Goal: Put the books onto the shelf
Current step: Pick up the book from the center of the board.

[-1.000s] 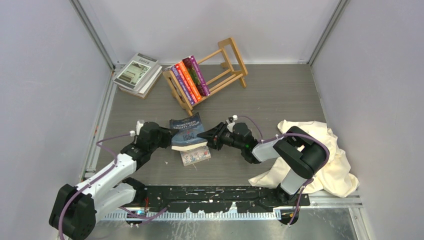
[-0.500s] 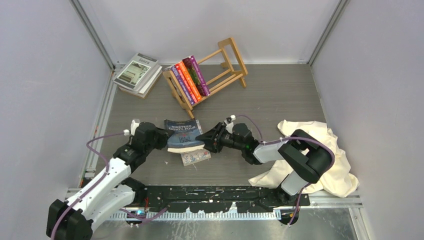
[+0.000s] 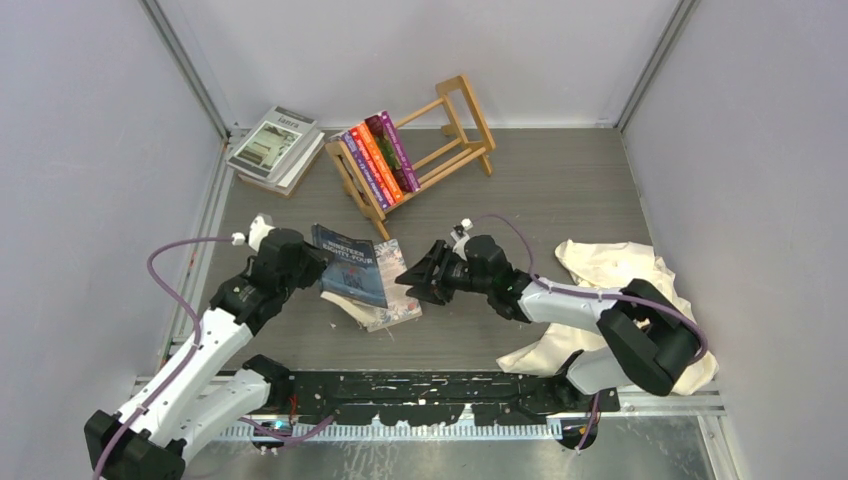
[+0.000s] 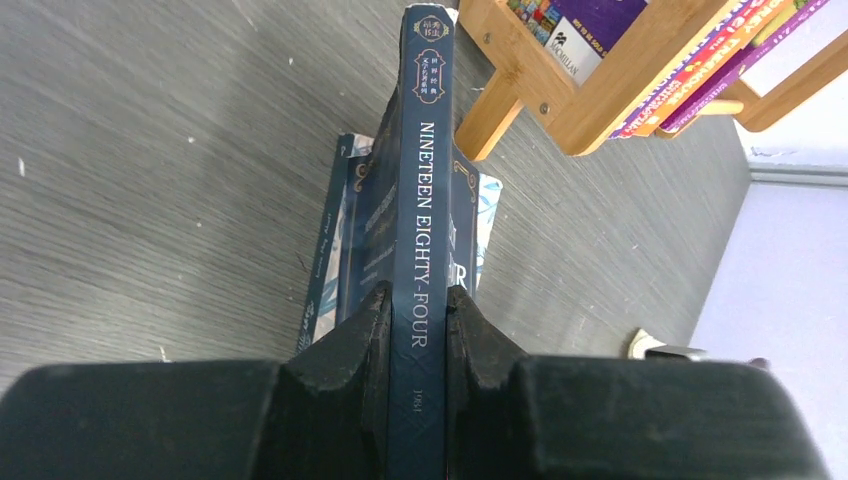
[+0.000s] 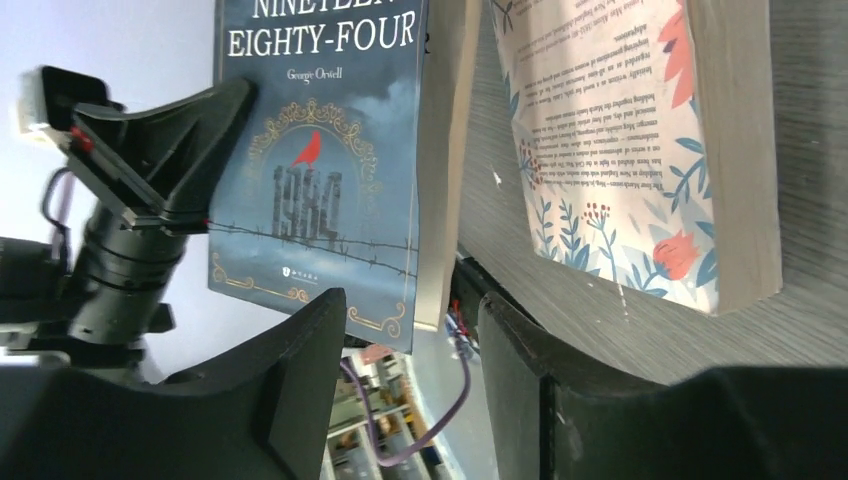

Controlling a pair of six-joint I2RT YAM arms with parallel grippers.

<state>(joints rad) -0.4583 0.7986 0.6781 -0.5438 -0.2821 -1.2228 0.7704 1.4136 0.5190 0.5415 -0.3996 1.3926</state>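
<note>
The dark blue book (image 3: 350, 265) hides most of the floral book (image 3: 397, 310).

A robotics lab test cell: pale panels (image 3: 90, 150) in aluminium framing (image 3: 186, 66) wall the bench (image 3: 560, 190) at 9, 12 and 3 o'clock; two arms (image 3: 215, 340) bolt to a perforated rail (image 3: 430, 385) at 6.

One wooden book rack (image 3: 465, 112), about four paperbacks (image 3: 380, 152) in it. Two larger books (image 3: 272, 143), one dark blue paperback (image 3: 352, 265), one floral paperback (image 3: 399, 302), one cream cloth (image 3: 662, 300).

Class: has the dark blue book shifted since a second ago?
Yes. The dark blue book, in the left hand, has shifted left, relative to the shelf, away from the right hand.
</note>
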